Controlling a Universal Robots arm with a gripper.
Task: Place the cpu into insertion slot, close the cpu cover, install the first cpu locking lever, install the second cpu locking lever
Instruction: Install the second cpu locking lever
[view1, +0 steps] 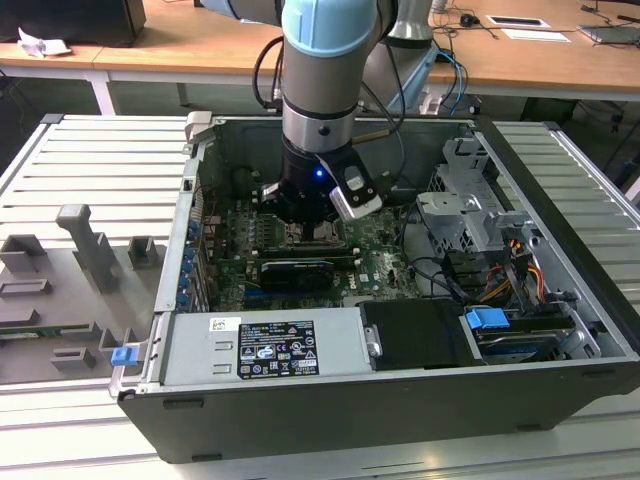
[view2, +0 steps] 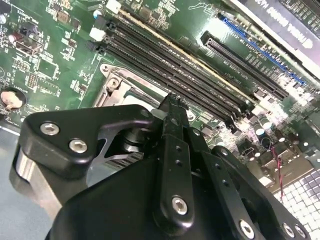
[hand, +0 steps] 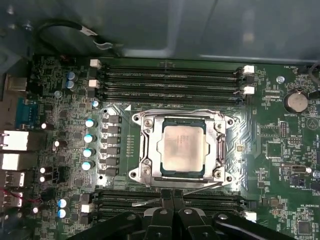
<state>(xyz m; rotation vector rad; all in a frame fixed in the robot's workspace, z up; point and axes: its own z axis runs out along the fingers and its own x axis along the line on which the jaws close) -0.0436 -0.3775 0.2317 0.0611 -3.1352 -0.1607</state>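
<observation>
In the first wrist view the cpu (hand: 183, 146) lies flat in the insertion slot (hand: 137, 120), its pale metal face showing through the window of the cpu cover (hand: 148, 150), which lies down over it. One thin wire lever (hand: 180, 110) runs along one edge of the socket. Along the opposite edge another lever (hand: 200, 188) lies slanted, just in front of my gripper (hand: 173, 196). The gripper's two black fingers are pressed together, right at that socket edge (view2: 117, 87). In the exterior view the gripper (view1: 305, 222) reaches down into the open computer case over the socket.
Long black memory slots (hand: 170, 75) flank the socket on both sides. A black card (view1: 297, 272) stands in front of the socket, a drive cage (view1: 470, 200) at the exterior view's right, a power supply (view1: 265, 345) along the front. Grey fixtures (view1: 90, 245) sit outside the case.
</observation>
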